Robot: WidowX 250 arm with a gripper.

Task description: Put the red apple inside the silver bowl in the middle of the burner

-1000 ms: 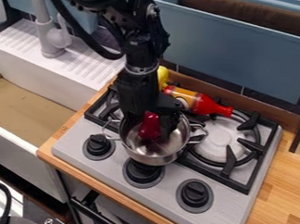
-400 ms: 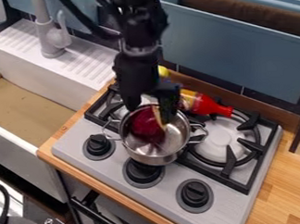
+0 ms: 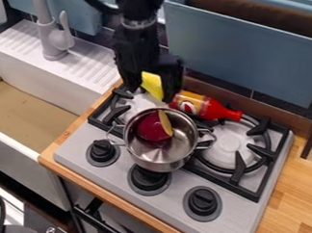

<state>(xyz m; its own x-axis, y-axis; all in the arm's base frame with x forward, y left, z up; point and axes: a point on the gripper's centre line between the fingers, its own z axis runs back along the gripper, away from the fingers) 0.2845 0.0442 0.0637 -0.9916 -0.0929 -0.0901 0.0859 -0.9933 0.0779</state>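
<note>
1. Stove, light grey top with black grates (image 3: 246, 193): we list it as bearing the pot at its left burner.
2. Gripper, black, two-fingered (image 3: 149, 90): risen from the pot over the last second, now above and behind it; fingers parted, released, by our reading grasping nothing.
3. Pot, round, silver metal, two-handled (image 3: 177, 149): upright, our "silver bowl".
4. Apple, toy, deep red with a pale cut face (image 3: 151, 128): formerly between the fingers, now inside the pot against its rear-left wall. We judge the placing done; only withdrawal remains.
</note>
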